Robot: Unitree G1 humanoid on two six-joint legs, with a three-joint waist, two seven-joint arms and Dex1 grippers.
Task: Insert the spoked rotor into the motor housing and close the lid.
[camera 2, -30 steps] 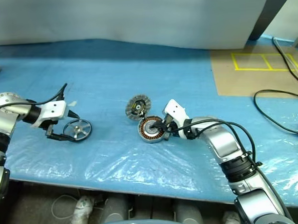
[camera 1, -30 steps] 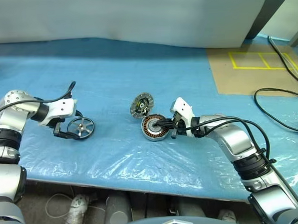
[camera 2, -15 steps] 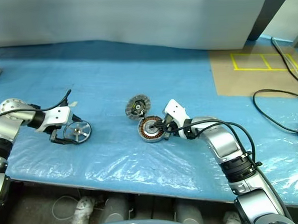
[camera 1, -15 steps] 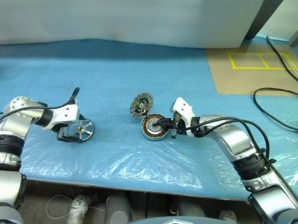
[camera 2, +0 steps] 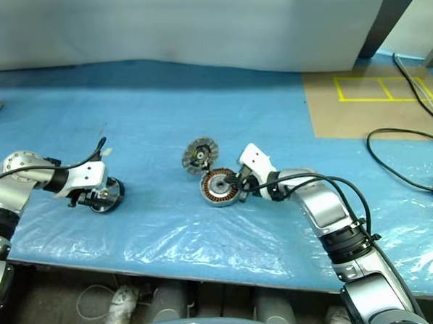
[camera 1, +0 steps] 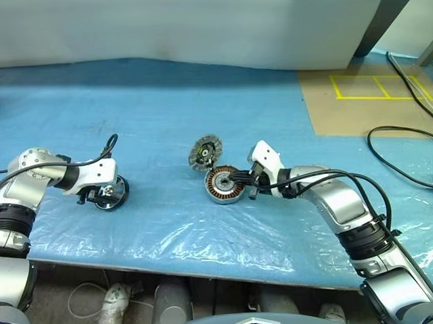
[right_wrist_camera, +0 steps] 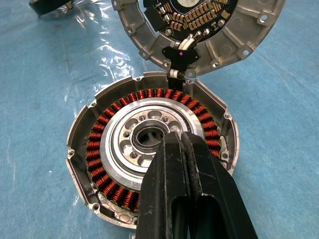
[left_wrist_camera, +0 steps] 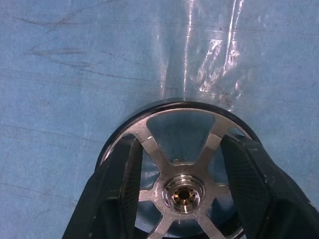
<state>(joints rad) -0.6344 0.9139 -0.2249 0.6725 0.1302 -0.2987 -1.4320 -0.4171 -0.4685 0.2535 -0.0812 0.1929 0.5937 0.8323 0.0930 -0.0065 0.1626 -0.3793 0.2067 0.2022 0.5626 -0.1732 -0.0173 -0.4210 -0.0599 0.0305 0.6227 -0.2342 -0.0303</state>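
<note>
The spoked rotor [camera 1: 109,194] lies near the left end of the blue-covered surface [camera 1: 163,121], toward its front edge, well apart from the other parts. It is tipped, hub toward the left gripper, so its axis stands aslant. The left gripper [camera 1: 102,197] comes down on it at a steep slant; the left wrist view shows its two fingers [left_wrist_camera: 117,184] set one on each side of the wheel, against the dark rim, with the silvery spokes and brass-centred hub [left_wrist_camera: 183,193] between them. They straddle the rotor, partly closed, but whether they actually press on it cannot be told.

The motor housing [camera 1: 223,185] sits near the middle of the surface, open face up, copper windings [right_wrist_camera: 104,119] ringing a pale hub with a dark bore. The right gripper [camera 1: 244,179] reaches in from the right at a shallow angle, its fingers [right_wrist_camera: 187,189] pressed together with nothing between them, tips over the housing's centre ring.

The lid [camera 1: 205,152] lies touching the housing's far edge. The head views show its ribbed rim; the right wrist view shows a circuit board [right_wrist_camera: 197,12] inside and a small wired connector [right_wrist_camera: 180,52] at the junction.
</note>
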